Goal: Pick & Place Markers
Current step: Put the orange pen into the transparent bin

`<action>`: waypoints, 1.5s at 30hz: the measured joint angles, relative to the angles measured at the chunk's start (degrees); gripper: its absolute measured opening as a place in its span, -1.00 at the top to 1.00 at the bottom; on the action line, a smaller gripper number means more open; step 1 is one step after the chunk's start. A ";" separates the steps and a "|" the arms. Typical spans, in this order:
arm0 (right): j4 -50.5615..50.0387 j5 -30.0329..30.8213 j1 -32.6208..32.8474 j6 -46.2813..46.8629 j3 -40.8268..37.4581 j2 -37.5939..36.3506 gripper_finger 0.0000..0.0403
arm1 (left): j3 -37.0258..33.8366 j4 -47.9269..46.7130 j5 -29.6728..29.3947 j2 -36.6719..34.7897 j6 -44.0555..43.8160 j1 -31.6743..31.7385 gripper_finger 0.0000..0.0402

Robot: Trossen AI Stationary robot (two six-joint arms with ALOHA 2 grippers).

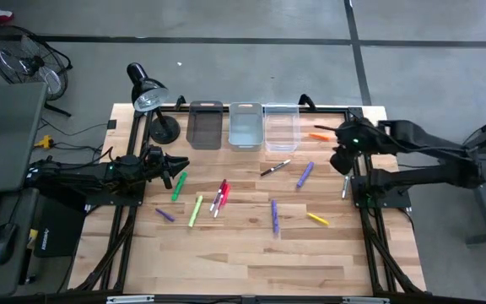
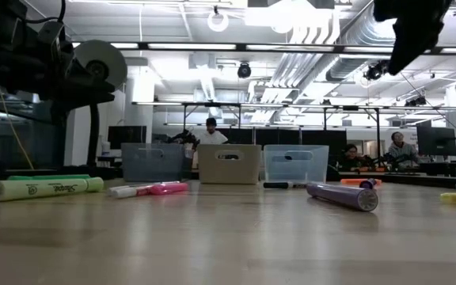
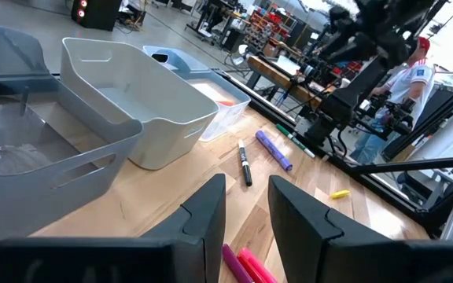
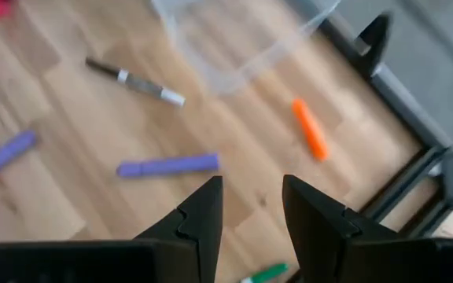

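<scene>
The markers [image 1: 223, 196] lie scattered across the middle of the desk [image 1: 251, 253], near side of three bins [image 1: 245, 125]; the left end effector [image 1: 178, 165] hovers at the left edge, fingers spread, empty; the right end effector [image 1: 342, 160] hangs at the right edge above an orange marker [image 4: 311, 129], spread, empty.

My two arms read as dark, near-black jointed links. The right arm [image 1: 429, 156] carries a small green light by its wrist; the left arm [image 1: 91, 177] looks bulkier and cabled. Each gripper has two matte black, blocky fingers [image 4: 199, 216] with stepped outer edges.
</scene>
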 joint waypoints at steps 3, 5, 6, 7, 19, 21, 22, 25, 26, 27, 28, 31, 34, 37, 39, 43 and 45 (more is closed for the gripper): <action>-0.18 -4.26 -3.11 -2.46 0.00 3.39 0.40 | 0.00 -0.01 -0.01 0.00 0.00 -0.01 0.52; -0.20 -6.36 -4.76 -4.05 0.00 5.60 0.40 | 0.00 0.00 0.00 0.02 0.00 0.00 0.52; -0.25 -7.39 -5.50 -5.01 0.00 6.68 0.40 | 0.00 0.00 0.00 0.00 0.00 0.00 0.52; -0.29 -8.10 -6.19 -6.15 0.00 7.78 0.40 | 0.00 0.00 -0.02 0.02 0.00 0.00 0.52; 0.83 -8.44 -13.93 -21.85 0.00 21.70 0.40 | 0.00 0.00 -0.01 0.00 0.00 -0.02 0.52; 2.31 -7.76 -15.66 -24.46 0.00 23.96 0.40 | 0.00 -0.01 0.00 0.01 -0.01 -0.01 0.52; 3.30 -7.71 -16.47 -25.58 -0.02 25.03 0.40 | 0.00 0.00 0.00 0.00 0.00 0.00 0.52; 5.84 -8.50 -19.01 -28.54 -0.02 28.10 0.40 | 0.00 0.00 0.00 0.00 0.00 -0.02 0.52; 6.58 -9.01 -19.75 -29.47 -0.02 29.13 0.40 | 0.00 0.00 0.00 0.00 0.00 0.00 0.52; 7.24 -9.76 -20.55 -30.70 -0.02 30.10 0.40 | 0.00 -0.01 -0.01 0.00 0.00 0.00 0.52; 7.89 -10.51 -21.32 -31.84 -0.02 31.00 0.40 | 0.00 -0.01 0.00 0.00 0.00 0.00 0.52; 10.34 -12.15 -23.69 -35.16 -0.02 33.47 0.40 | 0.00 -0.01 -0.01 0.01 0.00 -0.01 0.52; 12.56 -12.12 -25.50 -37.70 -0.02 35.10 0.40 | 0.00 0.00 -0.01 0.01 0.00 -0.02 0.52; 13.70 -12.12 -27.05 -40.10 -0.02 36.16 0.40 | 0.00 0.00 0.00 0.00 0.00 -0.01 0.52; 14.11 -12.16 -28.13 -41.39 -0.02 36.69 0.40 | 0.00 -0.01 -0.01 0.00 0.00 0.00 0.52; 15.58 -12.32 -30.38 -41.96 -0.04 37.58 0.36 | 0.00 -0.02 -0.01 0.01 0.00 -0.01 0.52; 16.54 -12.25 -31.42 -41.96 -0.04 38.15 0.29 | 0.00 0.00 -0.02 0.00 0.00 0.00 0.52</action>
